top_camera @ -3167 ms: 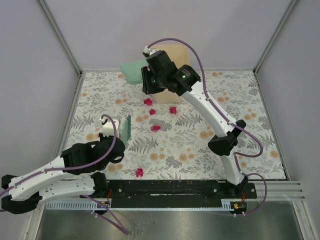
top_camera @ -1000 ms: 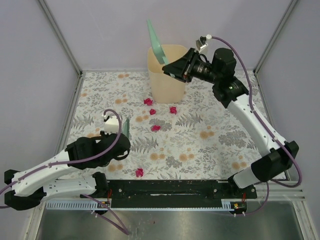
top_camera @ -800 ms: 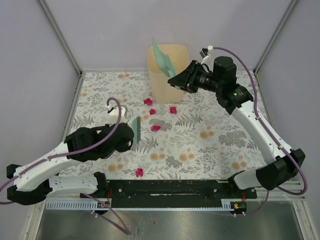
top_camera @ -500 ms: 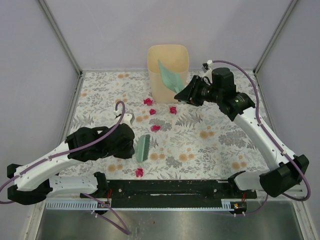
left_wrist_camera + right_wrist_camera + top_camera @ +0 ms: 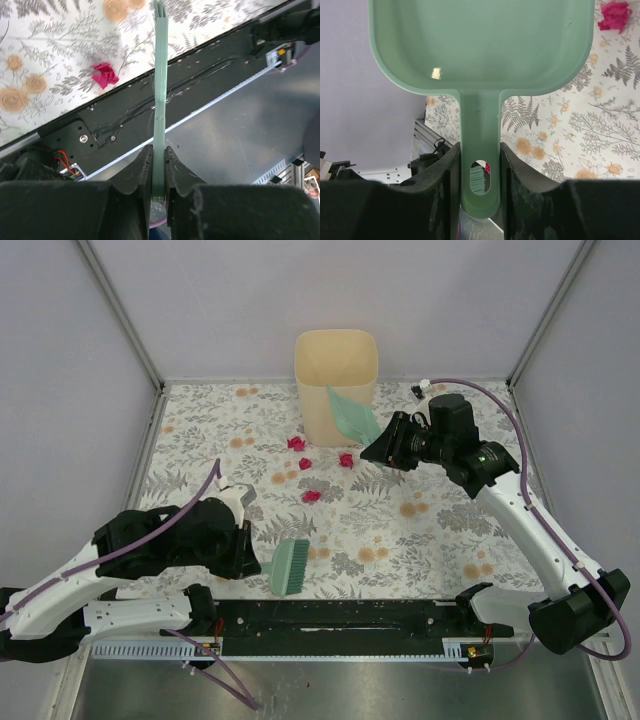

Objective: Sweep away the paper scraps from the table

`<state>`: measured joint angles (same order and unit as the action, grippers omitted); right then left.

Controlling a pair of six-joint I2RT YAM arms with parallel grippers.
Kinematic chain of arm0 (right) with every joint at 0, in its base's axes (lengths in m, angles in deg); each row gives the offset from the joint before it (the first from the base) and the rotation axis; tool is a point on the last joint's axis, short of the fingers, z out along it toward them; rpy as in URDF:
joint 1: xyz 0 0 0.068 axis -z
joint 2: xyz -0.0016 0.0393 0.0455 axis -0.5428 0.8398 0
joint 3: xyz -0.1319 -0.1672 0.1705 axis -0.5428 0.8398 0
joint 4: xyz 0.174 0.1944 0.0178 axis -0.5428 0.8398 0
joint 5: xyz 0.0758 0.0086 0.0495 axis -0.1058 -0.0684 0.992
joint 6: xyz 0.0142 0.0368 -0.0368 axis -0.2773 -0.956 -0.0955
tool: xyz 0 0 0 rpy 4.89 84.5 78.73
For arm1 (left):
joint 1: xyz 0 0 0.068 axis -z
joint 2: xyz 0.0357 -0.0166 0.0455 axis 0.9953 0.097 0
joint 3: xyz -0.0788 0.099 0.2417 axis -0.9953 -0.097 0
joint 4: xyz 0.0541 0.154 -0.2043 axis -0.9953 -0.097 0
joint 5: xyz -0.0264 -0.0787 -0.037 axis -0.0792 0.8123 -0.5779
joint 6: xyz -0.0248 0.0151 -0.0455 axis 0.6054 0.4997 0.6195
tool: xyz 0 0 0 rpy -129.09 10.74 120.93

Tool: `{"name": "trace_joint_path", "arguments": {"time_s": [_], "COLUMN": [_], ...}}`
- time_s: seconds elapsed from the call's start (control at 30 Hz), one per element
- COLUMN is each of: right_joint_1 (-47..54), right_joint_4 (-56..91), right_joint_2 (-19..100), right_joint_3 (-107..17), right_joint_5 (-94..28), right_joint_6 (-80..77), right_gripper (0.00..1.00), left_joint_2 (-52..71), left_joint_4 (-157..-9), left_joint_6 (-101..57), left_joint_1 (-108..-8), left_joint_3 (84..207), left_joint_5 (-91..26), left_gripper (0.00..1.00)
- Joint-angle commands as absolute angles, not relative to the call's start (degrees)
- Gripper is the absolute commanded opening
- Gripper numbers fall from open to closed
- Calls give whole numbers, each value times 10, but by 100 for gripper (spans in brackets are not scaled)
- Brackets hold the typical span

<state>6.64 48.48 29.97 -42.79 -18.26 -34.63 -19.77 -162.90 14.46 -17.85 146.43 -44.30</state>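
Clamping the left gripper [image 5: 159, 157] shut on the thin handle of a green brush [image 5: 288, 567], pinching it from both sides. Holding the brush head low over the table [image 5: 450, 540], close to the near edge and left of its middle. Noting one of the paper scraps [image 5: 103, 75] on the cloth just beside the brush, right at the near edge. Seeing it only in the wrist views, and unable to tell whether it is touching the bristles.

Gripping a green dustpan [image 5: 352, 415] by its handle with the right gripper [image 5: 479, 165], closing the fingers only as far as the handle's width. Holding the pan tilted in the air in front of the beige bin [image 5: 337, 360], which stands at the middle of the far edge.

Counting four more scraps [image 5: 312, 496] in the top view. Finding three in a loose row near the foot of the bin, and the fourth closer to the table's middle. Recording all four as well apart from the brush. Placing the rightmost near the pan's lip, though not visibly touching it.
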Motion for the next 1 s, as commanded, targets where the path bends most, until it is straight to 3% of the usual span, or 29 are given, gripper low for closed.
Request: {"name": "trace_joint_path", "arguments": {"time_s": [0.0, 0.23, 0.5, 0.97], "right_joint_1": [66, 66, 66, 66], "right_joint_4": [512, 531, 537, 523], "right_joint_2": [286, 268, 263, 289], "right_joint_3": [-413, -391, -377, -366], "right_joint_5": [-197, -197, -194, -187], "right_joint_6": [-323, -312, -303, -299], "right_gripper": [0, 0, 0, 0], "left_joint_2": [-187, -205, -196, -152], "left_joint_4": [-1740, -1741, -1742, -1739], "left_joint_6": [211, 264, 135, 61], "left_joint_1": [-180, -204, -292, -298], "left_joint_3": [1417, 1404, 1398, 1364], "left_joint_5": [-474, -562, -497, -441], "left_gripper": [0, 0, 0, 0]}}
